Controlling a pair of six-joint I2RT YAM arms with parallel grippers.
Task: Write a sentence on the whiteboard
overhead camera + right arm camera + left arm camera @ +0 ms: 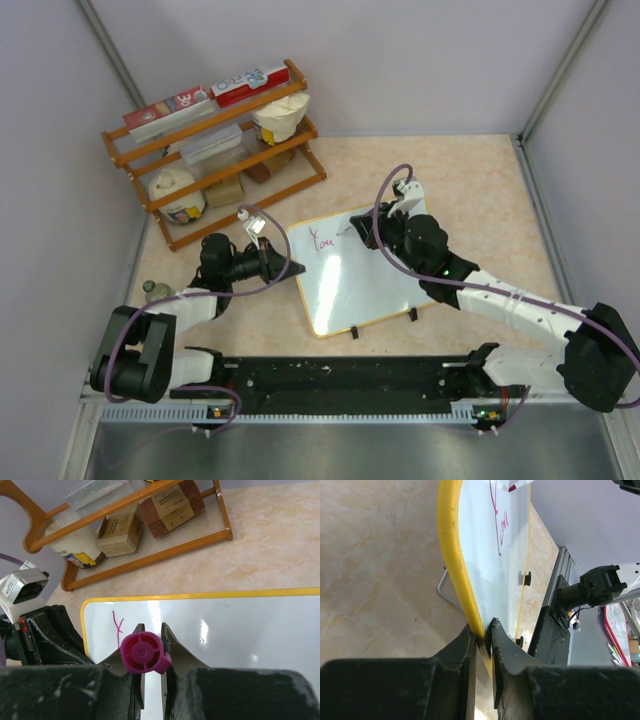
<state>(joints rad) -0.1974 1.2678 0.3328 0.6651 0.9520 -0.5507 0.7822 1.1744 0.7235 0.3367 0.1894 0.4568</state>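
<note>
The whiteboard (352, 285), white with a yellow rim and two black clips on its near edge, lies in the middle of the table. Magenta writing (325, 240) reading "You" sits at its top left. My left gripper (278, 262) is shut on the board's left rim, and in the left wrist view the yellow rim (451, 555) runs between the fingers (484, 640). My right gripper (375, 228) is shut on a magenta marker (141, 652) held over the board (240, 630), just right of the writing (118, 627). The marker's tip is hidden in the right wrist view.
A wooden rack (215, 150) with boxes, bags and a jar stands at the back left, and it also shows in the right wrist view (150, 555). A small bottle (150, 290) stands by the left arm. A black rail (340, 385) runs along the near edge. Walls close in left and right.
</note>
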